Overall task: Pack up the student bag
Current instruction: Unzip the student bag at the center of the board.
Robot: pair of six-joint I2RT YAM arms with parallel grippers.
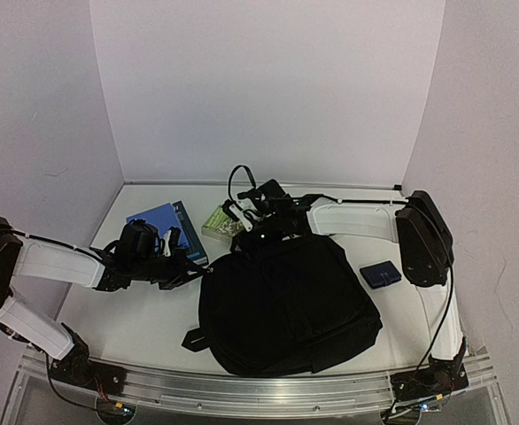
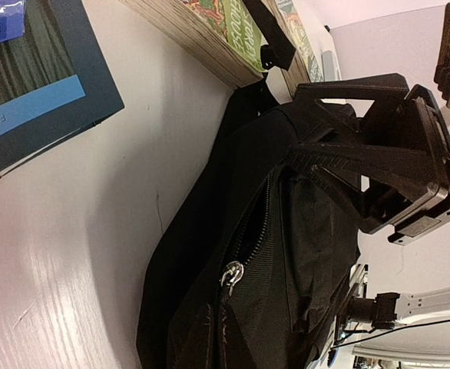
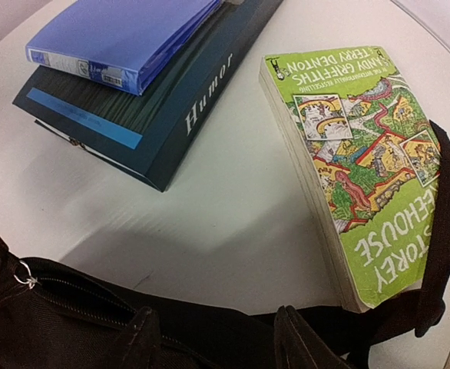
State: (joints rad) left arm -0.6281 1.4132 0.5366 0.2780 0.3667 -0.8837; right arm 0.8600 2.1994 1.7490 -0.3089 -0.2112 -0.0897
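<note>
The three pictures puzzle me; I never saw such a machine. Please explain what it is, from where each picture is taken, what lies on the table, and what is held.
These are two robot arms bolted at the near edge of a table. The wide picture comes from a fixed camera above and behind them; the other two from cameras on the wrists. In the middle lies a black student bag, its zipper partly open. Behind it lie a blue folder on a dark book, and a green paperback; a small dark blue pouch lies to its right. The left arm has its jaws shut, apparently pinching the bag's zipper pull. The right arm holds its jaws apart at the bag's top edge; whether they grip it, I cannot tell.
</note>
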